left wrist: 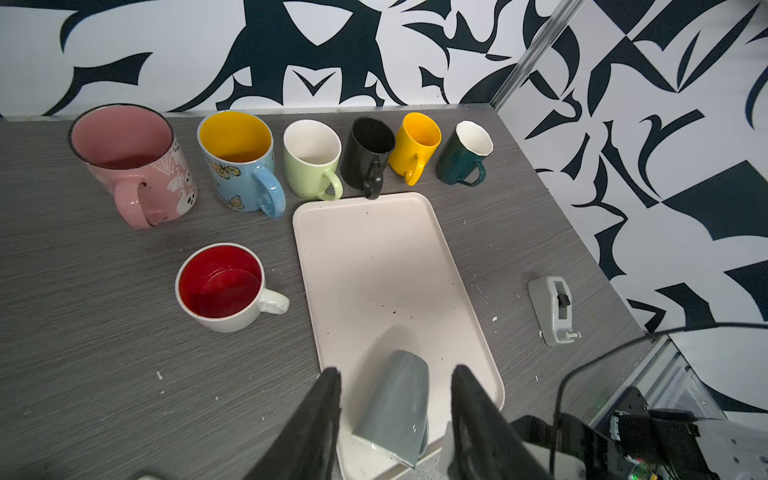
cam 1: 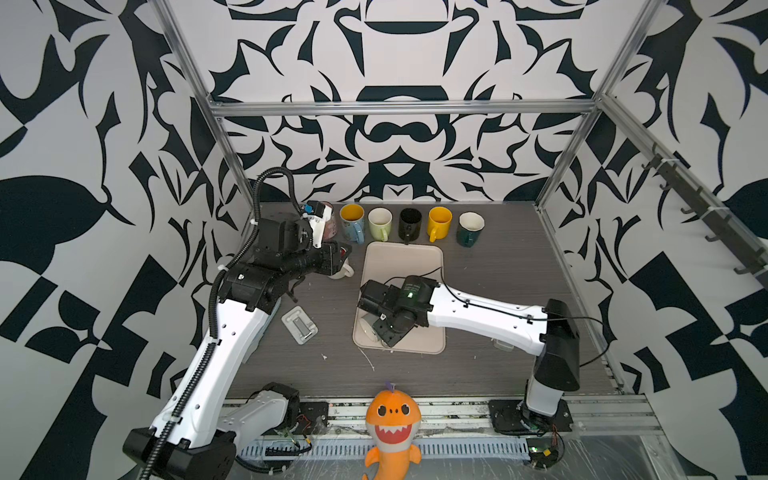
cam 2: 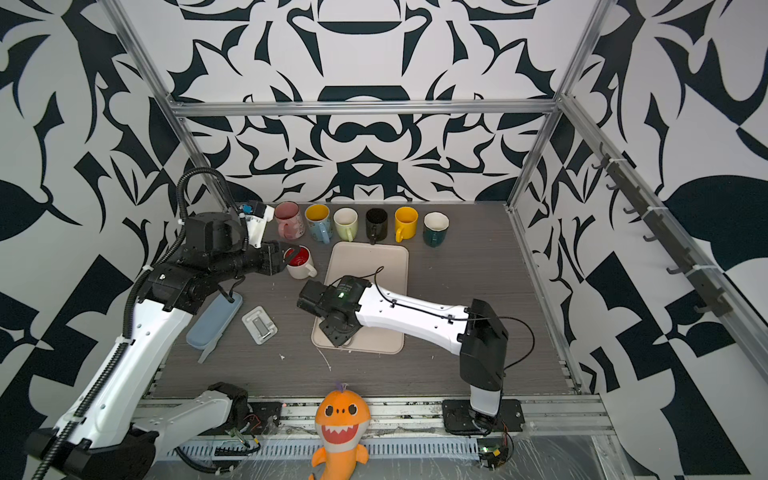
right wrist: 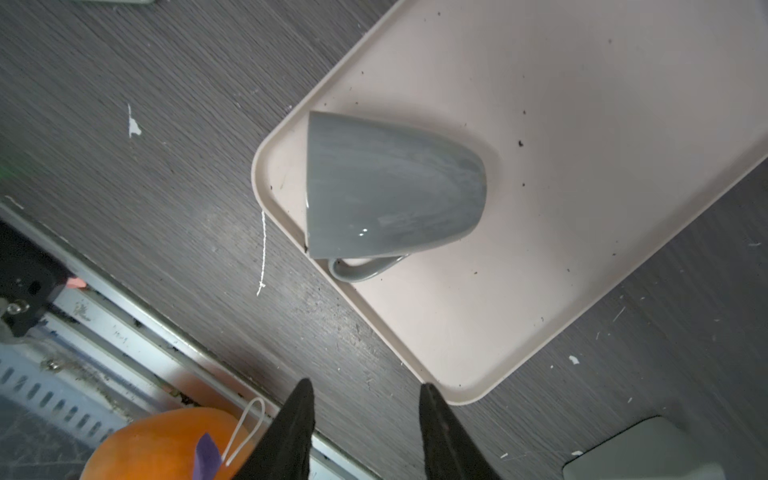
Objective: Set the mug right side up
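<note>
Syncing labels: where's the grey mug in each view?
In a top view: grey mug, a sliver under the right arm.
In a top view: hidden under the right arm.
Left wrist: on its side, tray end opposite the mug row.
Right wrist: on its side, tray corner.
Shared landmark: the tray.

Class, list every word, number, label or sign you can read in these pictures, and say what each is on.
No text can be read anywhere.
Print on the right arm's black joint housing: too small to read.
Faint marks on the metal rail: blurred.
The blue mug: butterflies only, no words.
</note>
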`<state>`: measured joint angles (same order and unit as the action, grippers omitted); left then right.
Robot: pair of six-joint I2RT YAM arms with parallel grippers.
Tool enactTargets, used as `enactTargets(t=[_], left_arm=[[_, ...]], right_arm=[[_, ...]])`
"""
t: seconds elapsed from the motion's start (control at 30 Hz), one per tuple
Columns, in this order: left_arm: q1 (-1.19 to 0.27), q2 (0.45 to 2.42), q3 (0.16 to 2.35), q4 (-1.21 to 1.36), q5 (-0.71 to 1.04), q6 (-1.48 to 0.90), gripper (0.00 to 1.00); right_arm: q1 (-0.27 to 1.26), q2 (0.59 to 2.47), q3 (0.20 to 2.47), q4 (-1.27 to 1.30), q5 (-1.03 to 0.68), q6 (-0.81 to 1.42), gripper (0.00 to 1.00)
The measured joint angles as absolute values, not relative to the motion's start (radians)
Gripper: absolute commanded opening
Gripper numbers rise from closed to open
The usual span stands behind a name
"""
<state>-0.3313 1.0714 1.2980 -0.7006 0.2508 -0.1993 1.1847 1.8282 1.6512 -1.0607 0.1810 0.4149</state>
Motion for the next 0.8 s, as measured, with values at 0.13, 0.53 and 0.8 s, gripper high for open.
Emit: enactTargets(t=[0.13, 0.53, 0.8], left_arm=[[-0.331, 1.047, 1.279, -0.699, 0.251, -0.207, 0.47], [-0.331, 1.037, 1.237, -0.698, 0.255, -0.248, 0.45], [-0.331, 1.056, 1.237, -0.692, 0.273, -0.267, 0.45]], right_arm=[[1.233, 1.894, 1.665, -1.05, 0.253, 0.414, 0.54], [1.234, 1.713, 1.383, -0.85, 0.21, 0.507, 0.64], [1.094, 1.565, 1.116, -0.567, -0.076, 0.667, 0.67]])
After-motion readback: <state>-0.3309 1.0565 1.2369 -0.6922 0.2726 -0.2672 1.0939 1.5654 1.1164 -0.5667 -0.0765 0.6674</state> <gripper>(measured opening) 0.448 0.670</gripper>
